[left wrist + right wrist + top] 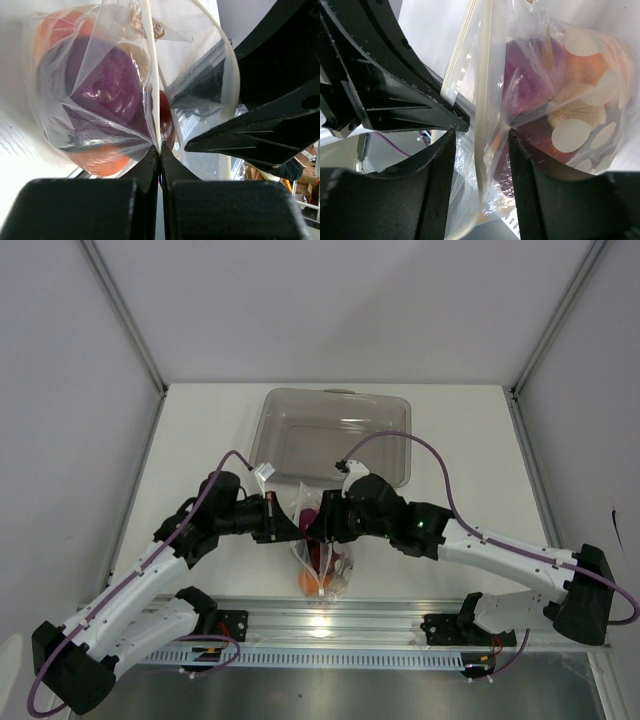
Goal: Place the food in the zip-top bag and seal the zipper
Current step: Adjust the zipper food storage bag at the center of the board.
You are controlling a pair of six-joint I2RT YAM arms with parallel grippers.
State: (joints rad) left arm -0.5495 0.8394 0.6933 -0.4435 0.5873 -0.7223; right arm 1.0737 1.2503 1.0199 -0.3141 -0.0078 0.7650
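Overhead view: two white and black robot arms reach in from the bottom corners of the frame and meet at the centre of a pale white table [200, 440]. A clear, crinkly, soft plastic zip-top bag [335, 565] sits just below where they meet, at lower centre. A rigid, translucent grey rectangular tray [290, 405] sits above it at upper centre, apart from the bag.

The toy food is inside the bag. In the left wrist view, the left half of the frame shows a round purple onion-like ball [107, 85] pressed against the plastic. A round orange fruit [102, 160] sits below it, with more orange in the upper left corner. A dark red fruit [167, 120] sits at centre. The right wrist view shows a beige bulb [570, 107] in the right half of the frame, behind white round spots on the plastic.

The zipper, a thin pale closure strip [152, 75], runs from the top of the left wrist frame down to its centre. There the left gripper [160, 150] has its two black fingers pinched tight together on the bag's edge.

The right gripper [481, 135] has its fingers apart, with a clear gap between them. The strip and loose plastic of the bag's mouth hang in that gap, unclamped. The black fingers of the other gripper fill the upper left of this frame, just beside the bag.
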